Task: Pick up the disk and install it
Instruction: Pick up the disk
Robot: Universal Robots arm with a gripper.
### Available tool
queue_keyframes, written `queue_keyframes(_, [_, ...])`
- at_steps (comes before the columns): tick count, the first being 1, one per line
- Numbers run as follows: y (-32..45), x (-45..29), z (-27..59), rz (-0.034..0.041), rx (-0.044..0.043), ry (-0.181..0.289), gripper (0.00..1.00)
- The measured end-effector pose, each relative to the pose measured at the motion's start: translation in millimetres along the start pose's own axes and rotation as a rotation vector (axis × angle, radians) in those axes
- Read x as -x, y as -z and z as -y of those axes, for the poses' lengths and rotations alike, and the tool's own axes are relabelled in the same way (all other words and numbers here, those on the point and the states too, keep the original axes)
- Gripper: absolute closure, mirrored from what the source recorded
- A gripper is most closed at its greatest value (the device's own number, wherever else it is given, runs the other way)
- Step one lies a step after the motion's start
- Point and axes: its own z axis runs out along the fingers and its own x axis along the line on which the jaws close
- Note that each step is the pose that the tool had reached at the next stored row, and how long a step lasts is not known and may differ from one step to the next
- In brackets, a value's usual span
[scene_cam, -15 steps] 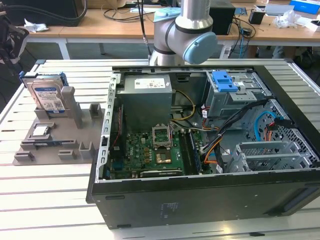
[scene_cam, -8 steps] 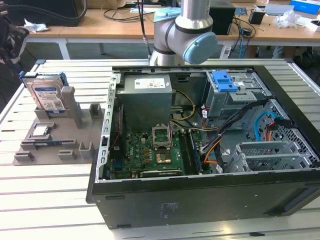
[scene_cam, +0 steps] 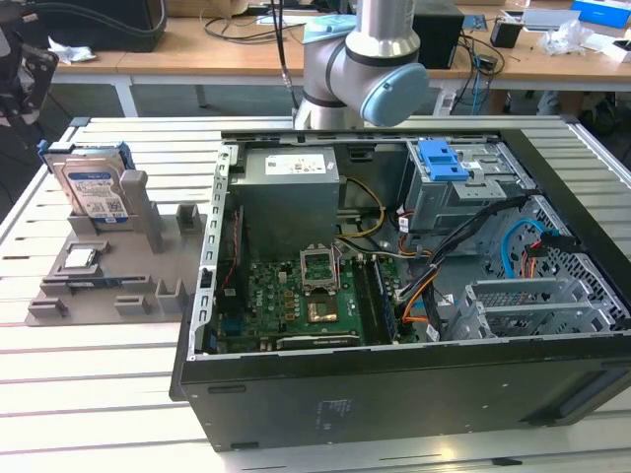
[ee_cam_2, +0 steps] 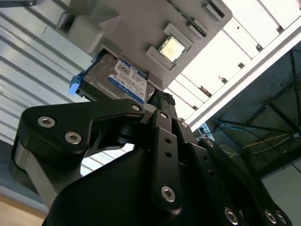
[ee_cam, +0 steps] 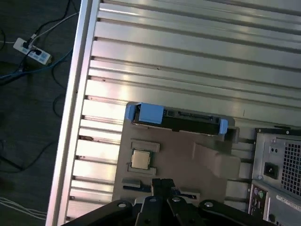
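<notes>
The disk (scene_cam: 92, 187) stands upright in a slot of a grey holder (scene_cam: 148, 241) at the exterior view's left, on the slatted metal counter (scene_cam: 99, 374), with a small square silver chip (scene_cam: 79, 259) lying flat on the same holder just in front of it. Beside the holder an open computer case (scene_cam: 394, 399) lies on its side, showing a green motherboard (scene_cam: 286, 296) and a blue bracket (scene_cam: 441, 160) on its drive bay. A grey joint of the robot arm (scene_cam: 370, 69) rises behind the case.

arm (scene_cam: 367, 61) upright, gripper (ee_cam: 162, 183) closed, empty
</notes>
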Motion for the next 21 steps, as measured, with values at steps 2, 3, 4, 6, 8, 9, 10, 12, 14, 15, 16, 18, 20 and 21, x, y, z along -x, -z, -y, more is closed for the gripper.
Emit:
queue_keyframes(2, [0.0,0.0,0.0,-0.0017,0.001,0.042,0.89])
queue_keyframes(3, [0.0,0.0,0.0,-0.0022,0.0014,0.059,0.89])
queue_keyframes(4, [0.0,0.0,0.0,-0.0035,0.0022,0.091,0.89])
queue_keyframes(6, [0.0,0.0,0.0,-0.0048,0.0031,0.127,0.89])
queue_keyframes(8, [0.0,0.0,0.0,-0.0065,0.0041,0.171,0.89])
queue_keyframes(9, [0.0,0.0,0.0,-0.0074,0.0046,0.195,0.89])
queue_keyframes(10, [0.0,0.0,0.0,-0.0081,0.0051,0.212,0.89])
queue_keyframes(12, [0.0,0.0,0.0,-0.0094,0.0059,0.248,0.89])
queue_keyframes(14, [0.0,0.0,0.0,-0.0118,0.0074,0.309,0.89])
queue_keyframes(15, [0.0,0.0,0.0,-0.0128,0.0081,0.339,0.89])
queue_keyframes(16, [0.0,0.0,0.0,-0.0138,0.0087,0.364,0.89])
queue_keyframes(18, [0.0,0.0,0.0,-0.0152,0.0095,0.399,0.89])
queue_keyframes(20, [0.0,0.0,0.0,-0.0169,0.0106,0.445,0.89])
queue_keyframes(21, [0.0,0.0,0.0,-0.0178,0.0112,0.469,0.89])
